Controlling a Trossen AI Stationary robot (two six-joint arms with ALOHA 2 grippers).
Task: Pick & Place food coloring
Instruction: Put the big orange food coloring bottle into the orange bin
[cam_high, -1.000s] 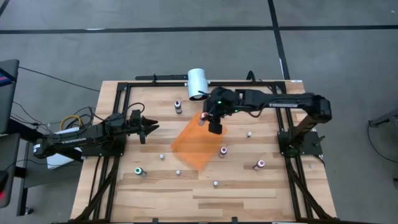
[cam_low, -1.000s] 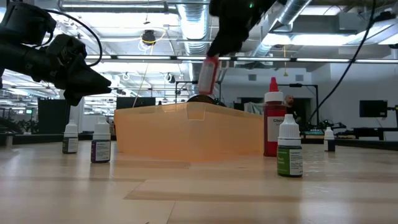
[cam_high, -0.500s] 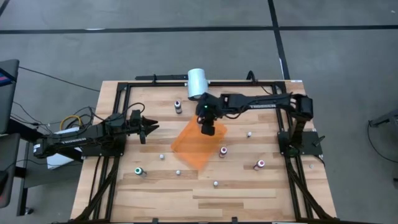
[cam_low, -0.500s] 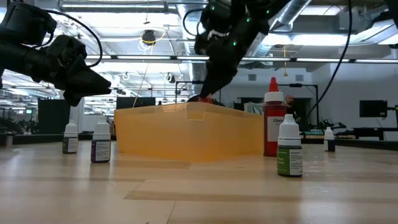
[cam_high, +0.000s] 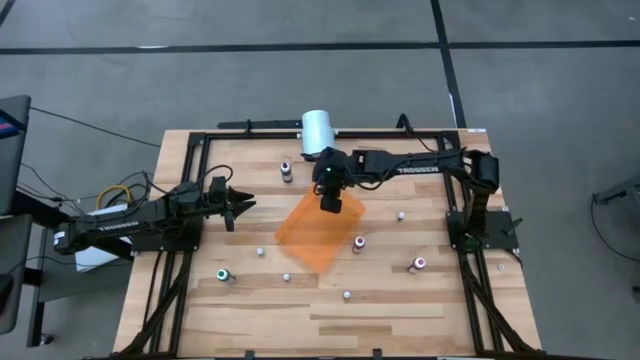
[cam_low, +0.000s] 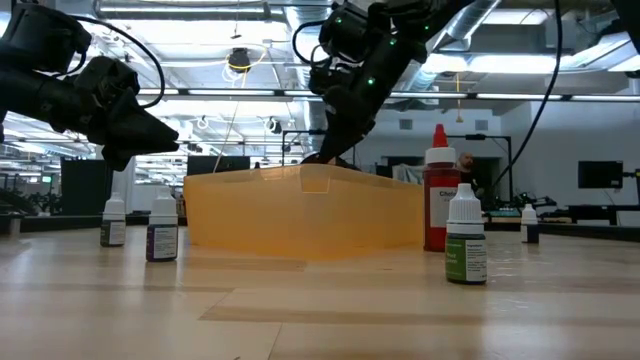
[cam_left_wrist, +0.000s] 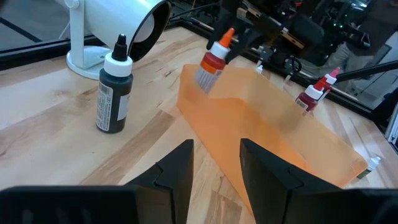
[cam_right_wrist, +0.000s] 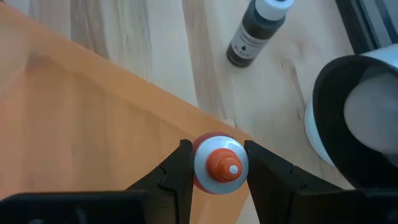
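Mid-place: right gripper (cam_right_wrist: 214, 169) clamped on one orange-capped bottle (cam_right_wrist: 219, 168) over orange tray (cam_high: 320, 232) corner; other bottles (cam_high: 358, 243) still scattered; left gripper (cam_left_wrist: 216, 163) idle, open.

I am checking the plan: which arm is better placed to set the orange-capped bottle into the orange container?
The right. The right gripper already holds the orange-capped bottle over the orange container; the left gripper waits open beside it, holding nothing.

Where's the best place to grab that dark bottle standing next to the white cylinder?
Come straight down on the dark bottle; it stands upright. Close the claw across its round body just under the cap, fingers clear of the white cylinder.
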